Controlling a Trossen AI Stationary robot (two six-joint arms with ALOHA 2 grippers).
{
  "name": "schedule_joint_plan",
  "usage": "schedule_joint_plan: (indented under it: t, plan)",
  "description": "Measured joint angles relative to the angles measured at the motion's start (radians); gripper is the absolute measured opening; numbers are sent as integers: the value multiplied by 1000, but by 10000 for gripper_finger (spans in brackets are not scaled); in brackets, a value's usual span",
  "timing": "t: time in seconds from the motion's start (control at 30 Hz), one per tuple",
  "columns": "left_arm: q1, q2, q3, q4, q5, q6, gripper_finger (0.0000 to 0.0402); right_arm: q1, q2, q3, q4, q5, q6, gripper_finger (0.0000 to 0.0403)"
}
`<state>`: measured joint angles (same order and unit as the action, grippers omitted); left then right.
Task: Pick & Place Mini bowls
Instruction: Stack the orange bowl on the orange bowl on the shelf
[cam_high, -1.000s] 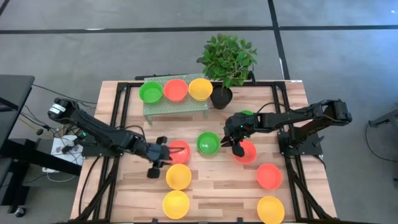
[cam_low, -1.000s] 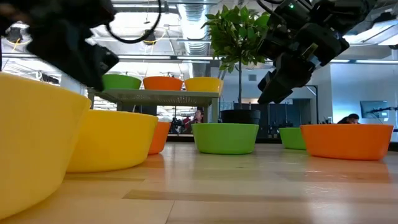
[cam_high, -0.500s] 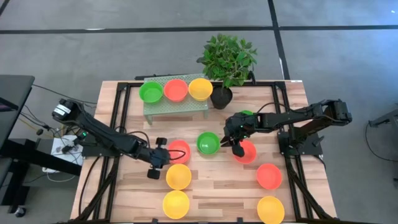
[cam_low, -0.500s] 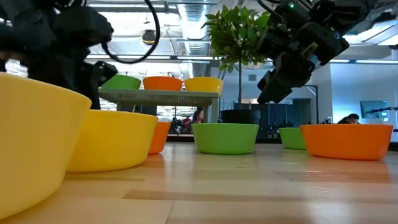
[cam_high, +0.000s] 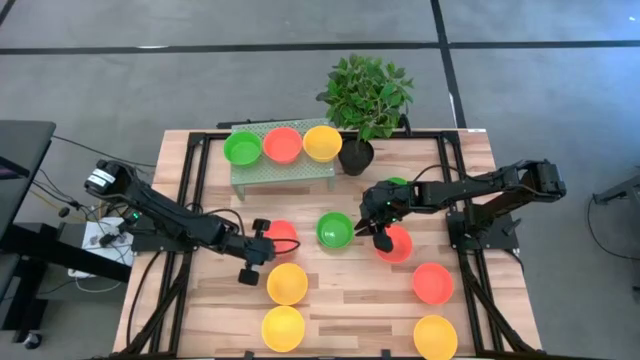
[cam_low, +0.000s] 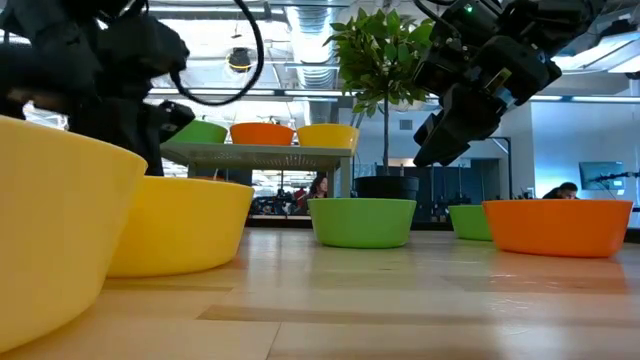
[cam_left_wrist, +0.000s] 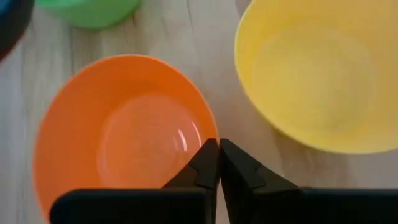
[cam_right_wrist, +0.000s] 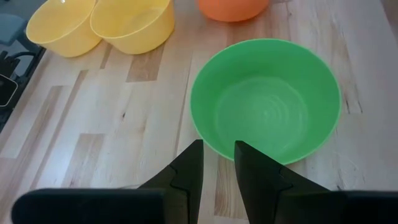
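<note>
Since a second ago the left claw (cam_high: 256, 254) has snapped together on the rim of the red-orange bowl (cam_high: 280, 236) near the tabletop's (cam_high: 330, 300) middle, and that bowl now sits a bit further toward 12 o'clock than it did; the right arm hasn't budged.

High view: left claw at the bowl's 8 o'clock edge. Right claw (cam_high: 375, 228) hangs just at 3 o'clock of the middle green bowl (cam_high: 334, 230), over another red-orange bowl (cam_high: 397, 245). Three bowls, green, red-orange and yellow, sit in a row on the small rack (cam_high: 283, 168) toward 12, beside the potted plant (cam_high: 366, 98). More yellow and red-orange bowls spread toward 6.

Low view: you lose the grip entirely, the left arm is just a dark mass behind the big yellow bowls (cam_low: 180, 225). The right claw (cam_low: 440, 140) hovers off the wood.

Left wrist view: only here do you see the fingers (cam_left_wrist: 205, 167) pinched tight over the orange rim (cam_left_wrist: 124, 140), with a yellow bowl (cam_left_wrist: 320, 74) just beside it.

Right wrist view: fingers (cam_right_wrist: 189, 165) stand apart, holding nothing, with the green bowl (cam_right_wrist: 267, 102) right ahead.
</note>
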<state>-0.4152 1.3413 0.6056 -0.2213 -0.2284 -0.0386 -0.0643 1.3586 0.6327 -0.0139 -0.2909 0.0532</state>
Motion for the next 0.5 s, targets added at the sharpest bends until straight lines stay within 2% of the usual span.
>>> schedule_joint_plan:
  t: [0.13,0.27,0.5]
  plan:
    - [-13,-72,27,-3,-19,8,7,0,0,0,0,0,0,86]
    - [-24,-127,126,-14,-64,75,8,0,0,0,0,0,0,86]
    - [18,-130,349,-234,-93,191,8,0,0,0,7,1,0,86]
